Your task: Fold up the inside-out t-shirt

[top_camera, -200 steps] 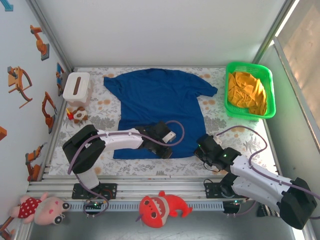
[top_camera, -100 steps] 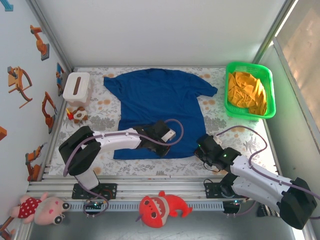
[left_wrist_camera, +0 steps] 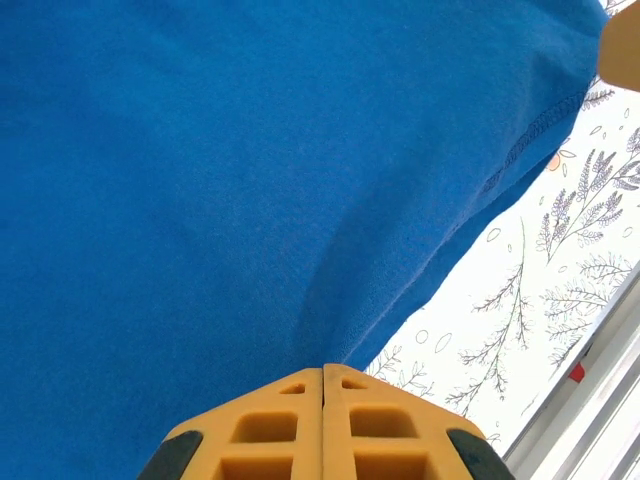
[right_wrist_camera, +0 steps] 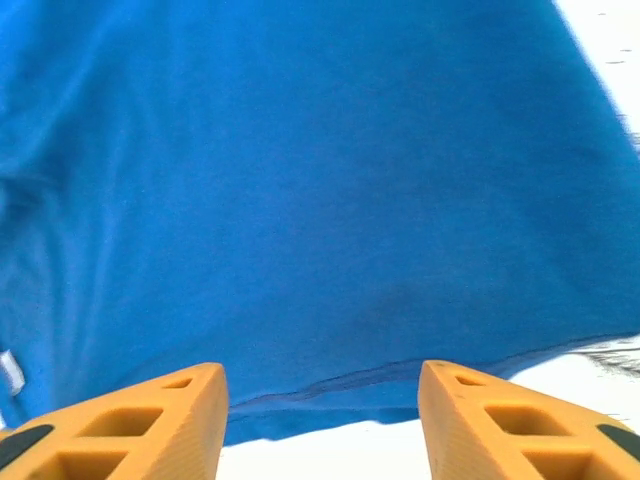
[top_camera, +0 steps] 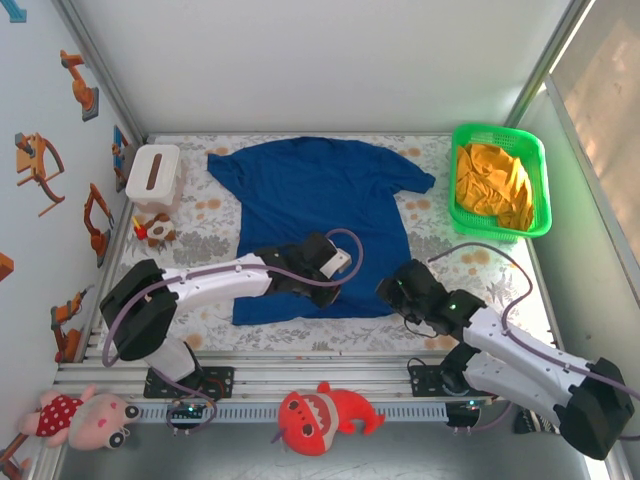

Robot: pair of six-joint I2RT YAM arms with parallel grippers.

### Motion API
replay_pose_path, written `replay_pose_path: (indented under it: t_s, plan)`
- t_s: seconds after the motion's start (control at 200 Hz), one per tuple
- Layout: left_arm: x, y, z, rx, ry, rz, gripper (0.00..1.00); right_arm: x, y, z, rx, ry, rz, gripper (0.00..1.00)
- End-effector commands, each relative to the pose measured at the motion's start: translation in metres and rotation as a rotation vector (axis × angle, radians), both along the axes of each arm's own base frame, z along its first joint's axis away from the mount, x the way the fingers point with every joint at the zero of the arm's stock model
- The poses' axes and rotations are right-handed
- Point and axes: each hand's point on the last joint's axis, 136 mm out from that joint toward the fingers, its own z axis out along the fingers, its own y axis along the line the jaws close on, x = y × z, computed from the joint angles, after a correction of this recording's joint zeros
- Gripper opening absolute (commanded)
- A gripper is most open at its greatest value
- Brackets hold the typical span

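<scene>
The left jaws are pressed fully together, their orange fingers (left_wrist_camera: pixel 265 430) meeting in a single seam. The near hem of the inside-out t-shirt (top_camera: pixel 320 195) runs into their tips and is pinched there, with a soft crease rising through the cloth from the grip. The right jaws stand wide, their two orange fingers (right_wrist_camera: pixel 150 420) well apart and holding nothing. They sit over the near right part of the same hem, where a strip of pale desk (top_camera: pixel 215 235) shows past the blue edge. The shirt lies spread in the middle of the floral desk, collar at the far side, sleeves out to left and right, its near edge between the two arms. At the far left stands a white tissue box (top_camera: pixel 153 177), with a small toy (top_camera: pixel 153 230) just on its near side. At the far right a green basket (top_camera: pixel 497 128) holds an orange-yellow garment (top_camera: pixel 492 185). Beyond the desk's near edge lie a red plush shark (top_camera: pixel 325 415) and a pink doll (top_camera: pixel 85 418).
</scene>
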Motion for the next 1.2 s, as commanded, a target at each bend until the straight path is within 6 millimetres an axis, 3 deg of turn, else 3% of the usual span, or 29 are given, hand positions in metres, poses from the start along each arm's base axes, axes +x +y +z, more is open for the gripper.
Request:
replay_pose_path:
  t_s: [0.0,0.23,0.325,0.361,0.561,0.736,0.956,1.036,1.167,1.192]
  plan:
    - [0.004,-0.002,0.026,-0.041,-0.039,0.022,0.0,0.01,0.019,0.031,0.097,-0.063,0.033,0.55]
    - [0.015,0.005,0.045,-0.08,-0.116,0.08,0.0,0.02,0.049,0.045,0.255,-0.074,-0.011,0.61]
    - [0.019,0.009,0.051,-0.08,-0.145,0.101,0.0,0.023,0.062,0.047,0.297,-0.071,-0.023,0.67]
    - [0.02,0.01,0.053,-0.083,-0.153,0.106,0.0,0.023,0.067,0.046,0.305,-0.07,-0.021,0.76]
    - [0.022,0.013,0.058,-0.09,-0.175,0.117,0.0,0.027,0.087,0.04,0.347,-0.057,-0.054,0.77]
    - [0.021,0.018,0.06,-0.111,-0.191,0.122,0.0,0.041,0.1,0.028,0.38,-0.049,-0.115,0.77]
    - [0.016,0.024,0.064,-0.135,-0.206,0.107,0.0,0.06,0.131,0.013,0.468,-0.024,-0.139,0.77]
    - [0.015,0.026,0.064,-0.132,-0.207,0.103,0.0,0.065,0.137,0.009,0.49,-0.024,-0.145,0.68]
    - [0.014,0.03,0.059,-0.118,-0.199,0.102,0.0,0.07,0.144,0.011,0.527,-0.046,-0.14,0.17]
    - [0.014,0.031,0.059,-0.116,-0.198,0.103,0.0,0.07,0.144,0.012,0.528,-0.048,-0.138,0.03]
